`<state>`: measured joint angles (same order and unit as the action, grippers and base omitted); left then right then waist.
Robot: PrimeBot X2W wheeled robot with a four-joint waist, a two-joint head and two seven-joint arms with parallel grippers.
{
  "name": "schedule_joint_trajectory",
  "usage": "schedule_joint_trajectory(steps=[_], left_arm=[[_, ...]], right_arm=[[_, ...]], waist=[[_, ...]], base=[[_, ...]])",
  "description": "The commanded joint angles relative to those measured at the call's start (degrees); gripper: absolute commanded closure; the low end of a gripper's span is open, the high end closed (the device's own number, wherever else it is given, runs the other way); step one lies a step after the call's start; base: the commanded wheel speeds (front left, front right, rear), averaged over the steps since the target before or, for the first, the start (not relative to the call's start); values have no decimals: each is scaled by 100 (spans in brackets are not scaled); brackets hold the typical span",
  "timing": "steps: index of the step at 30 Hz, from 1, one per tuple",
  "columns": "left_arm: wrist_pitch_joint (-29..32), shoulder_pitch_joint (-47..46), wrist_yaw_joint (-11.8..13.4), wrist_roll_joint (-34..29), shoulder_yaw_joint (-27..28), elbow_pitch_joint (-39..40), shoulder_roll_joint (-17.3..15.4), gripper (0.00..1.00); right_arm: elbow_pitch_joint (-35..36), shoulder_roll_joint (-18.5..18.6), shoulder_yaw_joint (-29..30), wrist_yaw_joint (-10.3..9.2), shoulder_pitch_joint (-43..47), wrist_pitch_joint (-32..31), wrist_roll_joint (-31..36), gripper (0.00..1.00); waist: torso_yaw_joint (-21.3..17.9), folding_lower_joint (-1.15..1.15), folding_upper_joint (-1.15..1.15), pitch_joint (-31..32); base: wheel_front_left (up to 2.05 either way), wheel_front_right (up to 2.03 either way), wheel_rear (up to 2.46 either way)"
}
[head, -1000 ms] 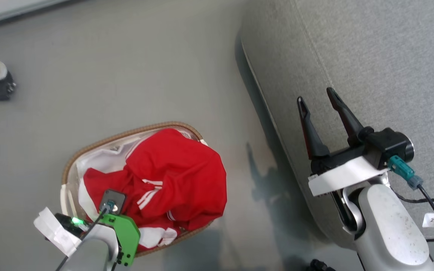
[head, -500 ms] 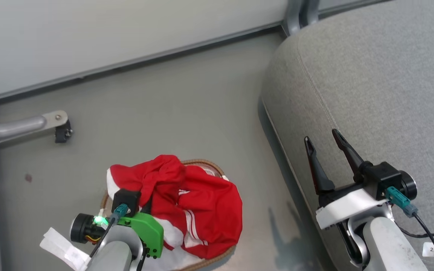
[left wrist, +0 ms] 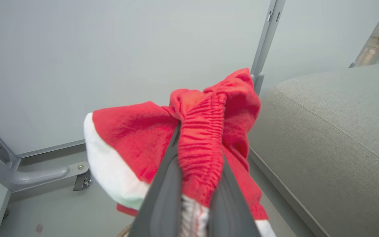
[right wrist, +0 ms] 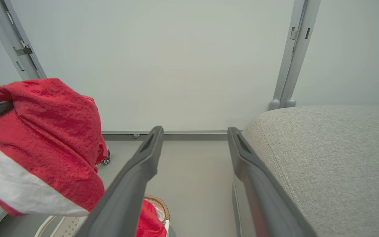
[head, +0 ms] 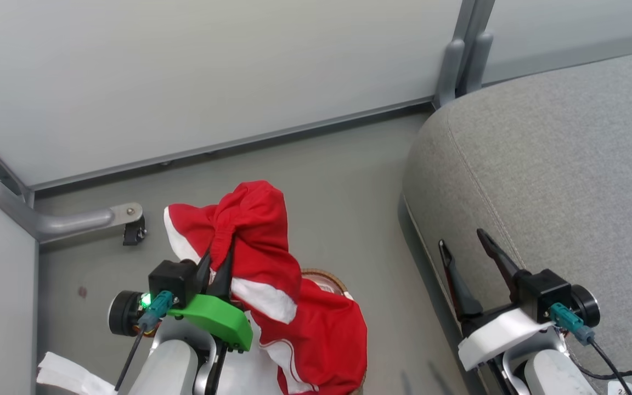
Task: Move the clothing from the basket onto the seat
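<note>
Your left gripper (head: 220, 248) is clamped on a bunched fold of the clothing (head: 261, 230) and holds the red-and-white fabric up in the air above the basket (head: 324, 276), with more red fabric lying over the basket below. Your right gripper (head: 461, 239) has its fingers apart and empty, poised at the left edge of the seat (head: 568, 164). The seat lies to the right of the basket, with a strip of floor (head: 371, 181) between them.

One basket (head: 327, 276), one seat (head: 557, 181), one bundle of red clothing (head: 255, 241), garment count unclear, two grippers, left gripper (head: 220, 248), right gripper (head: 461, 238), one castor foot (head: 132, 233)
</note>
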<state>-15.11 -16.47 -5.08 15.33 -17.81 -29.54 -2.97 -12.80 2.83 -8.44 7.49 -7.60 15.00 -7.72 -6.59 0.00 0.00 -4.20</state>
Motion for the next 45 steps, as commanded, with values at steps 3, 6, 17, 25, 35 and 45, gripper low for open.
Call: schedule_joint_trajectory(steps=[3, 6, 17, 25, 35, 45], left_arm=[[-6, 62, -38, 290, -35, 389, 1, 100], [-6, -46, 6, 475, -103, 674, -1, 100], [-6, -294, 175, 920, -543, 1164, -3, 100], [-6, -378, 249, 1165, -927, 1115, -4, 100], [-6, -484, 246, 1503, -1418, 1137, -5, 100], [-6, -526, 253, 1791, -1732, 1147, -4, 100]], right_arm=[[-46, 19, -69, -1, 168, 28, 58, 0], [-98, 18, -134, -1, 253, 27, 101, 0], [-418, 132, -1310, -1, 221, 28, 322, 0], [-498, 121, -2320, -1, -480, 27, 248, 0], [-1227, 14, -2509, -1, -1276, 27, 535, 0], [-1547, 22, -2913, -2, -1620, 27, -98, 100]], waist=[[72, 0, 0, 227], [88, 0, 0, 275], [198, 0, 0, 300], [316, 0, 0, 223], [590, 0, 0, 145], [784, 0, 0, 119]], base=[[0, 0, 0], [0, 0, 0], [0, 0, 0], [0, 0, 0], [0, 0, 0], [0, 0, 0]])
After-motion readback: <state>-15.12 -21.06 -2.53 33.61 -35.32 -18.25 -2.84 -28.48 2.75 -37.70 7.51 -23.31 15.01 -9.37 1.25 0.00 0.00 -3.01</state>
